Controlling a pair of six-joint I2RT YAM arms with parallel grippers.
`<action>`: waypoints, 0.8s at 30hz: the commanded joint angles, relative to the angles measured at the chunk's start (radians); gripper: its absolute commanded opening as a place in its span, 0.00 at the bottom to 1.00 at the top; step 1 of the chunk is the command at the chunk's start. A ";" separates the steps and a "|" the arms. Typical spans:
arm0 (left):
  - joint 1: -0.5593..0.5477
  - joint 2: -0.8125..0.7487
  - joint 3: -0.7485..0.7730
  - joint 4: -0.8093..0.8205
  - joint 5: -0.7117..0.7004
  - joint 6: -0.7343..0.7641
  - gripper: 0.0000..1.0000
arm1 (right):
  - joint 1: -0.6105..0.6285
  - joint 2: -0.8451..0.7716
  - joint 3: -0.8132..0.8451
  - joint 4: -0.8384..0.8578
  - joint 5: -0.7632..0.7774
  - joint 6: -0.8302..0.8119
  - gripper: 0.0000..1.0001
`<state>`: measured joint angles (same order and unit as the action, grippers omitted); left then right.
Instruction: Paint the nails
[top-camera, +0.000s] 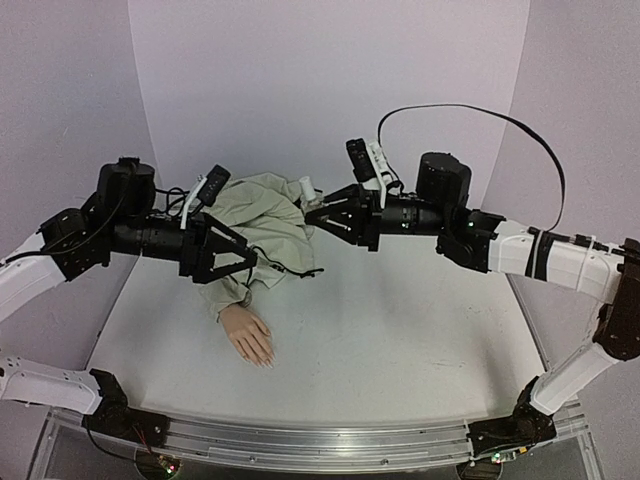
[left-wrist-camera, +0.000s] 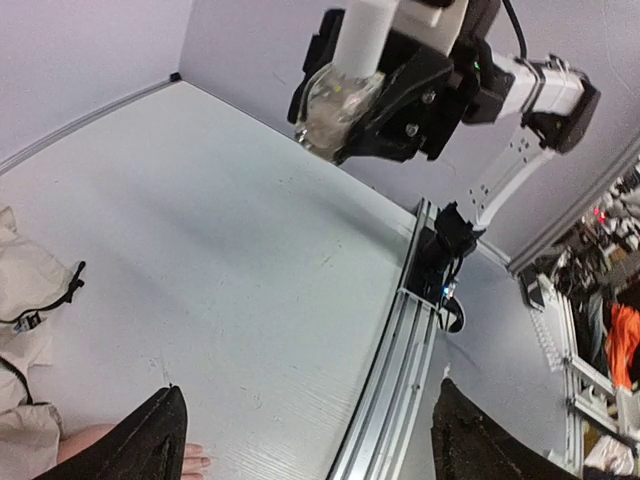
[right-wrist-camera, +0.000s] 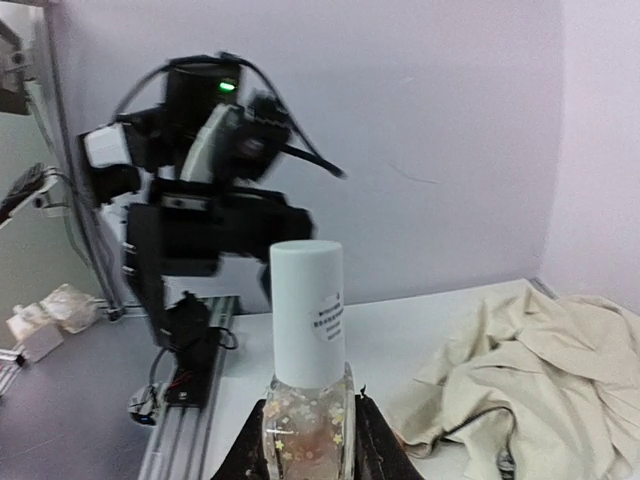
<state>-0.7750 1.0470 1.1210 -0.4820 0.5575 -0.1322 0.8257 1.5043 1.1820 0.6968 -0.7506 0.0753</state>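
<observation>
- Nails (top-camera: 262, 357) tip the fingers of a flesh-pink mannequin hand (top-camera: 248, 335). It lies flat on the desk (top-camera: 400, 330), left of centre, fingers pointing toward the near edge. From above the nails are too small to tell apart.
- The right tool (right-wrist-camera: 307, 445) is clamped on the glass body of a small clear bottle (right-wrist-camera: 305, 420) flecked with glitter. It holds the bottle upright in the air, well apart from the hand. The tall white cap (right-wrist-camera: 307, 305) is on.
- The left tool (left-wrist-camera: 310, 450) has its jaws wide apart and carries nothing. It hangs above the beige sleeve (top-camera: 255, 225), facing the bottle, with the mannequin hand just below and in front.
- The sleeve lies crumpled behind the hand and covers its wrist.
- The nails look hard, smooth and fixed in place, so there is nothing on them to grip. They likely need only a light stroke of a brush.
- The mannequin hand is probably light and may slide under pressure. The wrist, at the cuff, seems the safest place to steady it.
- The bottle is glass, likely slick and breakable. Its cap is the natural place for the empty tool to take hold.
</observation>
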 joint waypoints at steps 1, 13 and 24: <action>0.002 -0.078 0.002 0.049 -0.207 -0.187 0.86 | 0.004 -0.030 -0.009 0.001 0.351 -0.066 0.00; -0.022 0.088 0.081 0.285 -0.514 -0.559 0.99 | 0.219 0.112 0.088 0.049 1.318 -0.164 0.00; -0.053 0.223 0.147 0.395 -0.541 -0.482 0.74 | 0.264 0.193 0.158 0.024 1.237 -0.160 0.00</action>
<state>-0.8131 1.2465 1.1969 -0.1970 0.0456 -0.6514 1.0790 1.6894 1.2720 0.6571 0.4648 -0.0765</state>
